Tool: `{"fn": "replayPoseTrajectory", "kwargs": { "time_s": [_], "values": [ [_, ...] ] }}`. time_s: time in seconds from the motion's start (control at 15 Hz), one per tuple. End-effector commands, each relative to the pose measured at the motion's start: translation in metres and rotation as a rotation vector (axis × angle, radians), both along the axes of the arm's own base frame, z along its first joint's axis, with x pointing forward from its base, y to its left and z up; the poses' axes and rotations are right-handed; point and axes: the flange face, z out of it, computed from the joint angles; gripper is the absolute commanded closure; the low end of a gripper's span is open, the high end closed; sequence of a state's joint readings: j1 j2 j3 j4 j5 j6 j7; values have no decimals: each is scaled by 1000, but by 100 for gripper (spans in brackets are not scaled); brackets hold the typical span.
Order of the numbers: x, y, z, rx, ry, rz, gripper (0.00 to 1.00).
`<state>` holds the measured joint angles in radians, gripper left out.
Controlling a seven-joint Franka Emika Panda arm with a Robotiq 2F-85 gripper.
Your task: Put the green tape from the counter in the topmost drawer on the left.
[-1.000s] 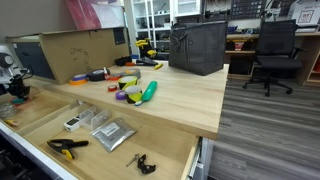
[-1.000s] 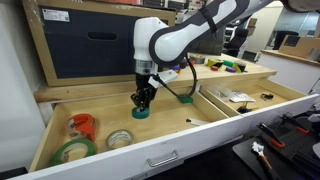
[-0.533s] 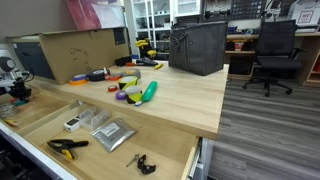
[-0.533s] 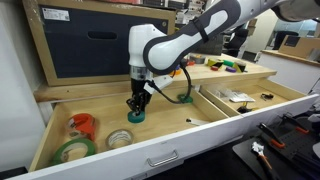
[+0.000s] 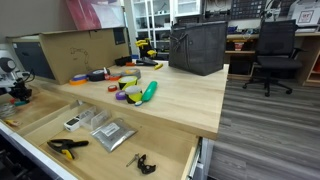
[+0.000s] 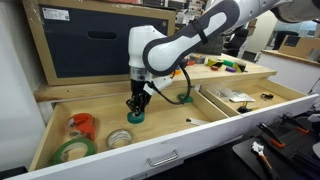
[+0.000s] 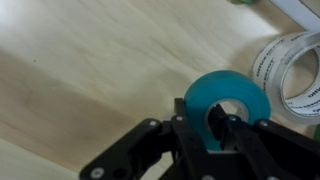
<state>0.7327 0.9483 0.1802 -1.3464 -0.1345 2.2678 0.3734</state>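
The small teal-green roll of tape (image 6: 135, 118) sits low in the open light-wood drawer (image 6: 175, 135), at or just above its floor. The white arm's black gripper (image 6: 134, 109) reaches straight down onto it. In the wrist view the two black fingers (image 7: 190, 125) are clamped on the roll's wall, one seemingly in the hole and one outside, while a clear roll of tape (image 7: 290, 68) lies just beside it on the drawer floor.

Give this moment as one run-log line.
claw: shut on green tape | green tape: inside open drawer | nearby: clear tape roll
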Motion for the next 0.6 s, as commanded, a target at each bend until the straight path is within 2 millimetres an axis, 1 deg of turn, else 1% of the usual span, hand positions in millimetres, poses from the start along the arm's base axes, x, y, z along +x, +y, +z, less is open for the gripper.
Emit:
{"fn": "replayPoseTrajectory", "kwargs": {
  "time_s": [0.0,0.33,0.47,0.53],
  "values": [
    [-2,25,-5,24,-24,25,93],
    [-19,66,-10,36,-68,92,93],
    [-19,76,-8,37,-94,113,93],
    [-16,78,-5,36,-109,123,93]
  ]
}}
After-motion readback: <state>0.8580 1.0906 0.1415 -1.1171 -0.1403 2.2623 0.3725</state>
